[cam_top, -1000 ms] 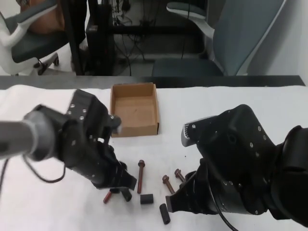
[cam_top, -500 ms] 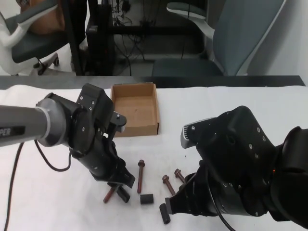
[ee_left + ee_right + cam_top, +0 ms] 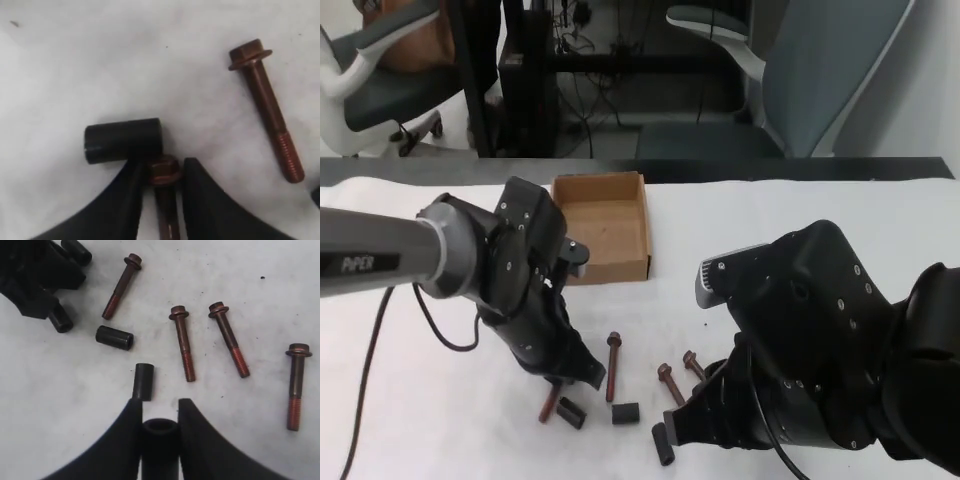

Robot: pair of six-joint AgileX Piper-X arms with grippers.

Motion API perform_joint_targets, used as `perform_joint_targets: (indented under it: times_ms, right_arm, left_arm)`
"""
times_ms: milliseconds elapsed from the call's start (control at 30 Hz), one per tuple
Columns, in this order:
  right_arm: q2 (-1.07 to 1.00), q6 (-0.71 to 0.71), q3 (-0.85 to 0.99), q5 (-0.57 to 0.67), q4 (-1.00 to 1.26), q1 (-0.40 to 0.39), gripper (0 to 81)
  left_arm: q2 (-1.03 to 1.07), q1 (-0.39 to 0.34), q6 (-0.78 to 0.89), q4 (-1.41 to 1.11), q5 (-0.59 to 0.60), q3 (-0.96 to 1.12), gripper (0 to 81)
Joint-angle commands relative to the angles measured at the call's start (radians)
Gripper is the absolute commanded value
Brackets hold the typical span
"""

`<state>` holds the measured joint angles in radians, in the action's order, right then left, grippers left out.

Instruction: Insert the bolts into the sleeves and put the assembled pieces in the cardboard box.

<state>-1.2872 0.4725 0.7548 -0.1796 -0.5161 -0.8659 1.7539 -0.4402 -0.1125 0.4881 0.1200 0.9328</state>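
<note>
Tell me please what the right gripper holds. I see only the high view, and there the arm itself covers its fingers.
Observer: The right gripper is shut on a black sleeve, with the open end facing outward.
Operator: And the left one?
Observer: The left gripper is shut on a bolt, near its head.
Operator: Does this bolt touch something?
Observer: Its head rests against the side of a lying sleeve.
</note>
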Motion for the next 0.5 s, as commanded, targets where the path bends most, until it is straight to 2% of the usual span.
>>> perform_joint_targets:
  times_ms: [0, 100, 267, 333, 400, 467]
  right_arm:
    - [0.008, -0.04, -0.009, -0.037, -0.002, -0.011, 0.6]
    - [0.036, -0.095, -0.052, -0.133, 0.058, -0.057, 0.6]
    - [0.146, -0.1, -0.206, -0.191, 0.339, -0.218, 0.6]
    - [0.188, -0.109, -0.278, -0.23, 0.488, -0.295, 0.6]
    - [0.21, -0.17, -0.349, -0.267, 0.687, -0.373, 0.6]
    - [0.212, -0.257, -0.403, -0.357, 0.889, -0.451, 0.6]
  left_arm:
    - [-0.056, -0.022, 0.022, 0.011, 0.061, -0.012, 1.8]
    - [-0.199, -0.023, 0.037, -0.019, 0.127, -0.045, 1.8]
    - [-0.58, -0.023, 0.113, -0.215, 0.144, -0.244, 1.8]
    - [-0.756, -0.023, 0.155, -0.331, 0.173, -0.359, 1.8]
    - [-0.918, -0.031, 0.194, -0.488, 0.205, -0.479, 1.8]
    - [-1.062, -0.047, 0.227, -0.634, 0.218, -0.585, 1.8]
